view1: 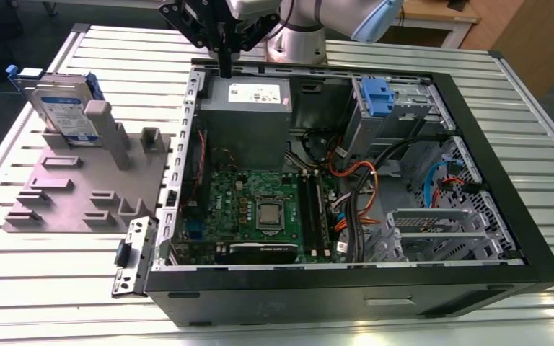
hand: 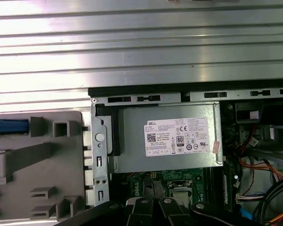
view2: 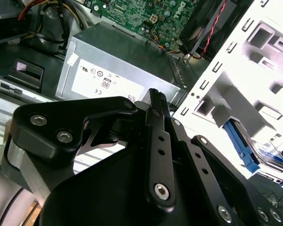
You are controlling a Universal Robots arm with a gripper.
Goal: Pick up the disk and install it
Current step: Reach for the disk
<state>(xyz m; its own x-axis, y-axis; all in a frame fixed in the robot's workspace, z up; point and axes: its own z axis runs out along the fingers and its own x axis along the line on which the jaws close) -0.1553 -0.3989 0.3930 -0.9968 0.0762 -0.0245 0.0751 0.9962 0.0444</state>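
Note:
The disk [view1: 66,104], a silver drive in a blue carrier frame, stands upright in a slot at the back of the grey fixture [view1: 75,194], to the exterior view's left of the open computer case [view1: 537,259]. Its blue frame also shows in the second wrist view [view2: 239,145] and the first wrist view [hand: 9,127]. My gripper [view1: 227,70] hangs over the case's back edge, just above the grey power supply [view1: 248,101]. Its black fingers [view2: 155,101] are pressed together, shut on nothing. The disk is well off to the exterior view's left of it.
Inside the case lie a green motherboard [view1: 257,209], orange and black cables [view1: 354,187], a drive bay with a small blue clip [view1: 378,97] and a metal cage [view1: 431,231]. The power supply's white label [hand: 177,138] faces up. All rests on a ribbed aluminium table [view1: 46,288].

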